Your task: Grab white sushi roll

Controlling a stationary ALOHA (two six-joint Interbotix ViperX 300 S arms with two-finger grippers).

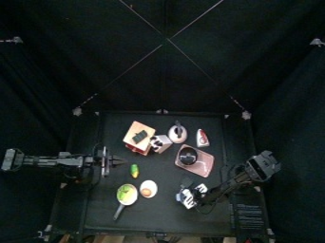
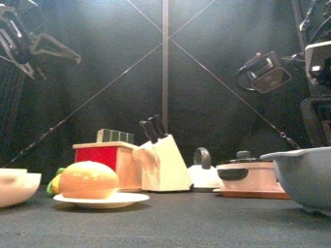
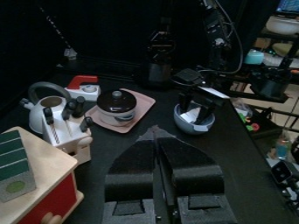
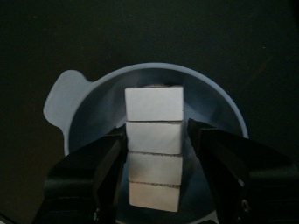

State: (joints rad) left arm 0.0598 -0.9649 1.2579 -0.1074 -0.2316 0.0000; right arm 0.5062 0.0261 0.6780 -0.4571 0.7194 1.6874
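The white sushi roll [image 4: 155,149], 4 pale pieces in a row, lies inside a grey bowl [image 4: 82,96] at about 5 o'clock on the table [image 1: 165,214] in the top view. The right gripper [image 4: 156,175] hangs directly above it, its jaws spread wide at 9 and 3 o'clock of the roll, holding nothing; probably they straddle it to close on both long sides. The left gripper [image 3: 160,179] rests at 9 o'clock with jaws together, away from the work.
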